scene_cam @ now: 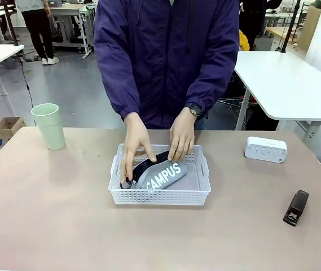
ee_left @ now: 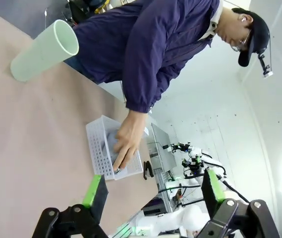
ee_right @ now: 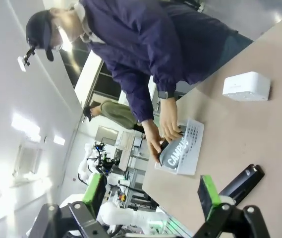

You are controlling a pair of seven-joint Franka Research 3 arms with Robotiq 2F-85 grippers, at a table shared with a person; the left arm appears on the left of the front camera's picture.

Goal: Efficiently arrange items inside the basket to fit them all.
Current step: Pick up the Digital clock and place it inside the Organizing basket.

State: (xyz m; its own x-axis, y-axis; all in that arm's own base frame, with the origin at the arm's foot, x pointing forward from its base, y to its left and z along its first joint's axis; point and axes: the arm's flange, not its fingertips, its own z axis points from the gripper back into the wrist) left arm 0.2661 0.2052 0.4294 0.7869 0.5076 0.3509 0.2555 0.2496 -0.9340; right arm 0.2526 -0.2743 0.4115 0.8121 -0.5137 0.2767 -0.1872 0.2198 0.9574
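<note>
Basket (scene_cam: 160, 196) holds grey CAMPUS pouch (scene_cam: 166, 172), pressed by person's hands (scene_cam: 181, 135).

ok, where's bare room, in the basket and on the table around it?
In the basket: bare floor strip between pouch and the right wall; the left and middle are crowded by the pouch and the person's hands. On the table: wide bare stretches between cup and basket, between basket and stapler, and along the near edge.

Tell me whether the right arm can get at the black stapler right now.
Probably yes. The black stapler lies alone on bare table on the robot's right, and the right gripper is open, well above the table. The person's hands are busy in the basket.
</note>
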